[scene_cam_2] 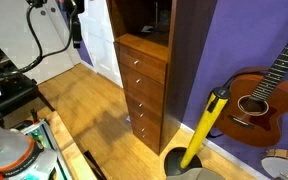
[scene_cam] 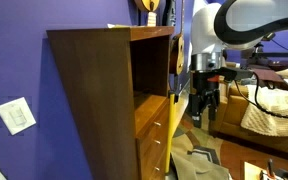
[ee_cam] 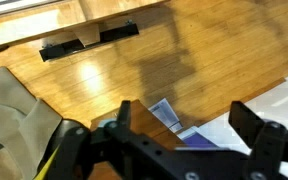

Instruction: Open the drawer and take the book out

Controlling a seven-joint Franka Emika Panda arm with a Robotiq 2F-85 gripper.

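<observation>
Exterior view, from the side: tall dark brown cabinet against a purple wall, with an open shelf in the upper half. Below the shelf, a stack of honey-tan drawers, all pushed shut. White robot arm reaching in from the upper right. Black tool hanging in front of the cabinet, level with the top of the drawers and clear of them. Cream knitted blanket on a tan sofa at the far right. Pale plate fixed to the wall at lower left.

Exterior view, facing the cabinet front: drawers stacked one above another, each with small pale knobs, all closed flush. Tool at the top left, well apart from the cabinet, above a wooden floor. Guitar hanging on the purple wall on the right. Yellow handle slanting up in front of the guitar.

Wrist view, looking down: wooden floor filling most of the picture. Tool along the bottom edge, black fingers spread as wide as possible, gripping nothing. Blue and white papers on the floor beneath the gap. Tan bag at the left. Black strip near the top.
</observation>
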